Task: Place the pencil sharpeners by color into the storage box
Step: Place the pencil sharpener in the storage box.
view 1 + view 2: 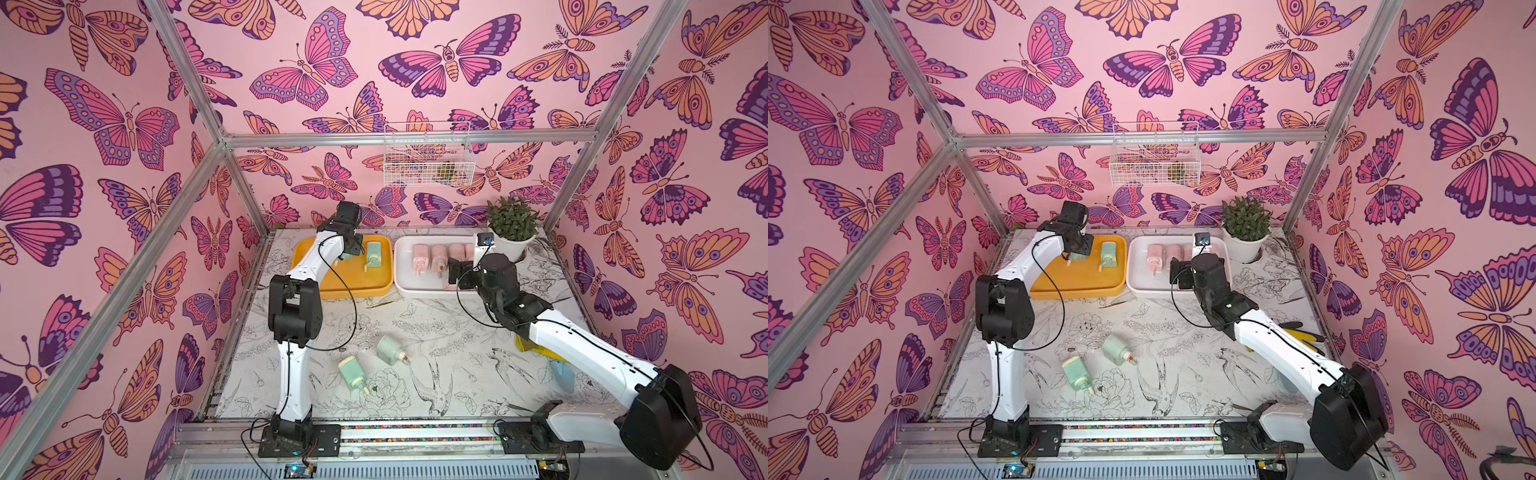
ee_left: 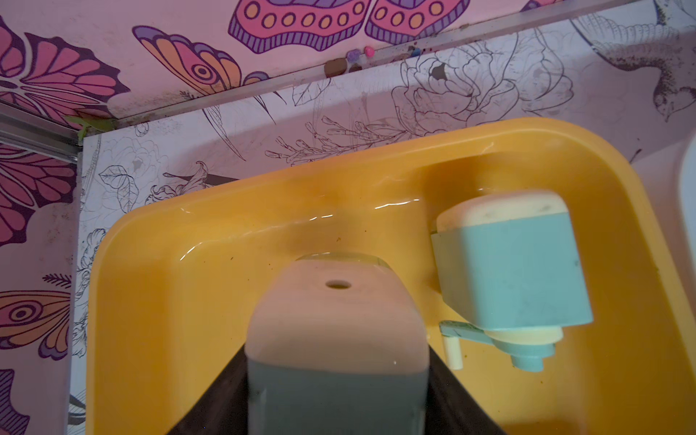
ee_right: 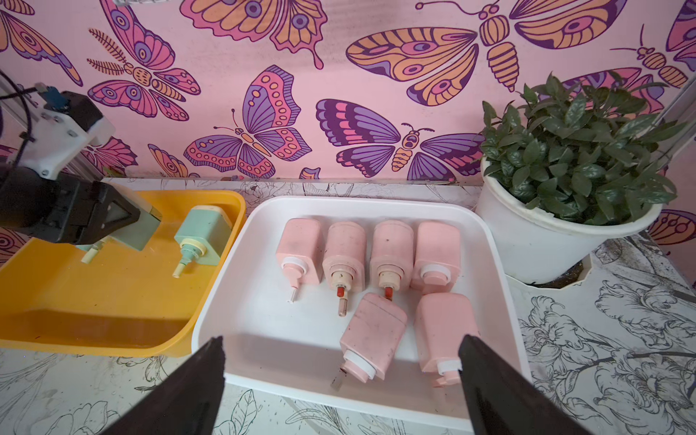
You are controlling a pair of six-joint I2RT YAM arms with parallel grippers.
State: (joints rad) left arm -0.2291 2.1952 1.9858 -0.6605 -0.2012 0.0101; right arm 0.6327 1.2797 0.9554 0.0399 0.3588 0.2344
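All six pastel pink plastic sharpeners (image 3: 376, 278) fill the white tray (image 3: 501, 286) at frame centre under the released right pincer (image 3: 341, 380), while the left pincer (image 2: 337, 391) grasps a second mint green sharpener (image 2: 337, 331) over the yellow tray (image 2: 158, 301), two mint sharpeners (image 1: 372, 359) remaining on the surface (image 1: 457, 357).

1. The table (image 1: 436, 328) has a bird-and-flower line print.
2. At its back stand a yellow tray (image 1: 332, 286), a white tray (image 1: 401, 270) and a potted plant (image 1: 510, 245).
3. Two green sharpeners (image 1: 351, 371) (image 1: 388, 349) lie near the front.

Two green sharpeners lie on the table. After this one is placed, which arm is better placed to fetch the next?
Left. The two green sharpeners on the table lie near its base, and its yellow tray takes green. The right gripper, open, is over the white tray of pink ones.
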